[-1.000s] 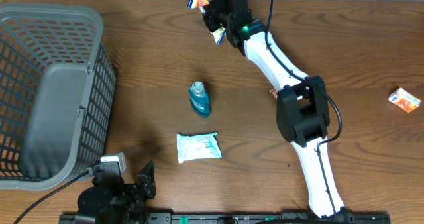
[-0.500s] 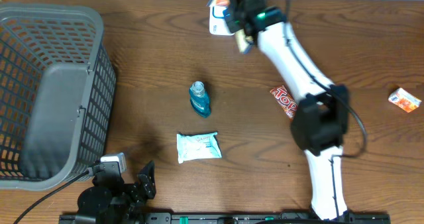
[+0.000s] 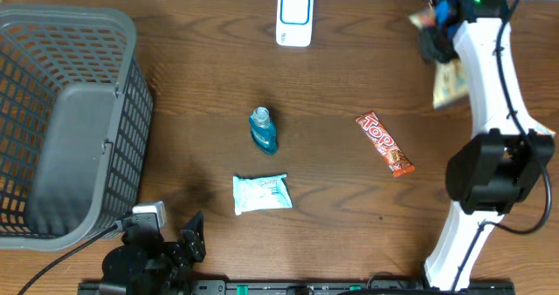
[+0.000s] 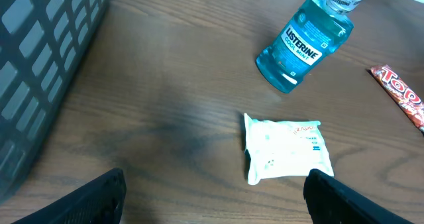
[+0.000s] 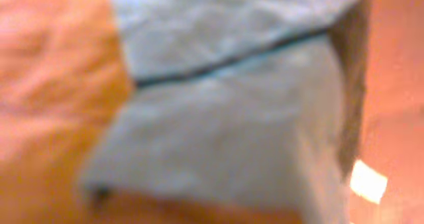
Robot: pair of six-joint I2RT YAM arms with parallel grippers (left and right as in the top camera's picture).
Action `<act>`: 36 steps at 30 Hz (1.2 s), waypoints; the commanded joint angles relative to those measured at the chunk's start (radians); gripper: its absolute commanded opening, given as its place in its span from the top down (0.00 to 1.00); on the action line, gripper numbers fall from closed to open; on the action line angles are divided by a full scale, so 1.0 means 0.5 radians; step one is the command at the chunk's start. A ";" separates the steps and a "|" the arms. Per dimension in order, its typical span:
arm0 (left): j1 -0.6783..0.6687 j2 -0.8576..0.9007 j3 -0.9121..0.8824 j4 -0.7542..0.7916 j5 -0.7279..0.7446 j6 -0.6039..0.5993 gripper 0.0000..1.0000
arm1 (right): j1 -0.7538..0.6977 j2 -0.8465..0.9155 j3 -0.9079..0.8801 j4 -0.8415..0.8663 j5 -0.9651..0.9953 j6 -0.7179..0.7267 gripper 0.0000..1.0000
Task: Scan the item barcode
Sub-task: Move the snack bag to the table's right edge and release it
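A white and blue barcode scanner point(image 3: 294, 17) stands at the table's back edge, middle. My right gripper point(image 3: 435, 35) is up at the back right, well right of the scanner, shut on a yellowish snack packet point(image 3: 447, 84) that hangs blurred beside the arm. In the right wrist view the packet's grey crinkled surface point(image 5: 225, 118) fills the picture, and the fingers do not show there. My left gripper point(image 3: 166, 251) rests at the front left, open. Its two black fingertips point(image 4: 99, 197) stand wide apart over bare wood in the left wrist view, holding nothing.
A grey mesh basket point(image 3: 61, 120) point(image 4: 40, 65) fills the left side. Mid-table lie a blue Listerine bottle point(image 3: 263, 130) point(image 4: 306, 42), a white wipes pack point(image 3: 261, 193) point(image 4: 286, 148) and a red candy bar point(image 3: 384, 143) point(image 4: 401, 95).
The right arm has swung from over the scanner to the back right, carrying the packet. The scanner and the candy bar now show fully. The left arm has not moved.
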 commanded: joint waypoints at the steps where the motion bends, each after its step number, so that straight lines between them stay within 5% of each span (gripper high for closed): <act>1: 0.008 -0.002 0.000 -0.002 0.010 0.019 0.14 | -0.124 0.024 -0.208 0.012 0.043 0.167 0.99; 15: 0.008 -0.002 0.000 -0.002 0.010 0.019 0.14 | -0.735 0.024 -1.067 1.071 0.045 0.066 0.99; 26: 0.008 -0.002 0.000 -0.002 0.010 0.019 0.14 | -1.023 0.021 -0.951 1.227 0.327 0.018 0.97; 29: 0.008 -0.002 0.000 -0.002 0.010 0.019 0.14 | -1.024 0.012 -0.793 1.123 0.326 0.032 0.81; 31: 0.008 -0.002 0.000 -0.002 0.010 0.019 0.14 | -1.009 -0.002 -0.675 1.026 0.304 0.089 0.18; 32: 0.008 -0.002 0.000 -0.002 0.010 0.019 0.14 | -1.002 -0.010 -0.613 0.978 0.265 0.095 0.01; 36: 0.008 -0.002 0.000 -0.002 0.010 0.019 0.14 | -0.954 -0.076 -0.370 0.771 -0.031 0.096 0.01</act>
